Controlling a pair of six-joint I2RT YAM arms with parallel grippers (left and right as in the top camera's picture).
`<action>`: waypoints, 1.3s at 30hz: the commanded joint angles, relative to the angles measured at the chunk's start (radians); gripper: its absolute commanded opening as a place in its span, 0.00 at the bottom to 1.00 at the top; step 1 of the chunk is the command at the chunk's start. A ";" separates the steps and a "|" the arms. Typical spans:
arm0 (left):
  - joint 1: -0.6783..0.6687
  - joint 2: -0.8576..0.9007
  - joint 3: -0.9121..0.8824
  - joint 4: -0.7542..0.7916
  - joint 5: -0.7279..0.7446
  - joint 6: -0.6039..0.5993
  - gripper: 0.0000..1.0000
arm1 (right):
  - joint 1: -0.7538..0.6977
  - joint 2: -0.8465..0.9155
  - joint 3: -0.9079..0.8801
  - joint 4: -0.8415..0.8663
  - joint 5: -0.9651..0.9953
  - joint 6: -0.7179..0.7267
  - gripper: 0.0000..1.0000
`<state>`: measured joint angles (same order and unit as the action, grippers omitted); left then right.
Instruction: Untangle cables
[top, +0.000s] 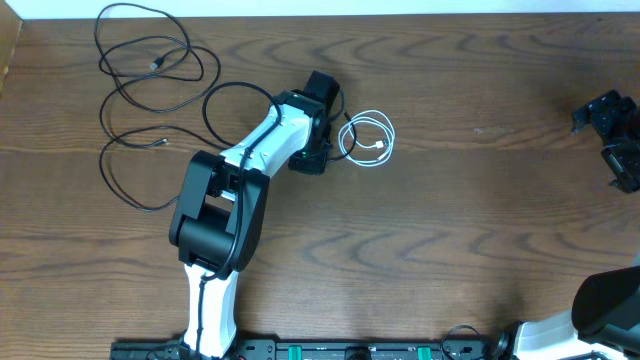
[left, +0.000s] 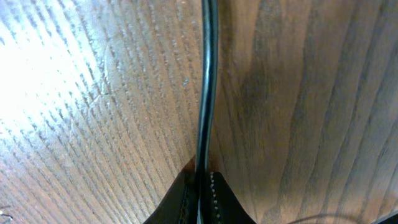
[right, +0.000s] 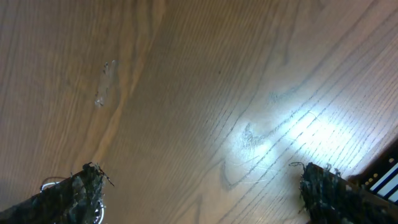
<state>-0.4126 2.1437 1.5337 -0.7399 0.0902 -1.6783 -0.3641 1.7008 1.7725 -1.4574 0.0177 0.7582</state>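
A thin black cable (left: 207, 81) runs straight up the left wrist view, and my left gripper (left: 203, 190) is shut on its lower end, with both fingers pressed against it. From overhead the left gripper (top: 315, 125) sits low over the table. That cable's loop (top: 225, 88) leads away to its left. A second black cable (top: 150, 40) lies in wide loops at the far left. The white cable (top: 367, 138) is coiled just right of the left gripper, untouched. My right gripper (top: 612, 140) (right: 202, 199) stands open at the far right over bare wood.
The left arm (top: 220, 210) stretches from the front edge across the centre-left of the wooden table (top: 480, 220). The right arm's base (top: 590, 315) is at the front right corner. The table's far edge (top: 400, 12) runs along the top.
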 joint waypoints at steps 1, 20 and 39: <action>0.003 -0.024 0.023 -0.010 -0.011 0.090 0.08 | 0.001 -0.001 0.000 -0.001 0.005 0.011 0.99; 0.003 -0.381 0.028 0.021 0.135 0.155 0.08 | 0.001 -0.001 0.000 -0.001 0.005 0.011 0.99; 0.018 -0.381 0.028 0.055 0.354 0.176 0.08 | 0.001 -0.001 0.000 -0.001 0.006 0.011 0.99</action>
<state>-0.4110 1.7710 1.5490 -0.6395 0.4416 -1.5169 -0.3641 1.7008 1.7725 -1.4578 0.0177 0.7582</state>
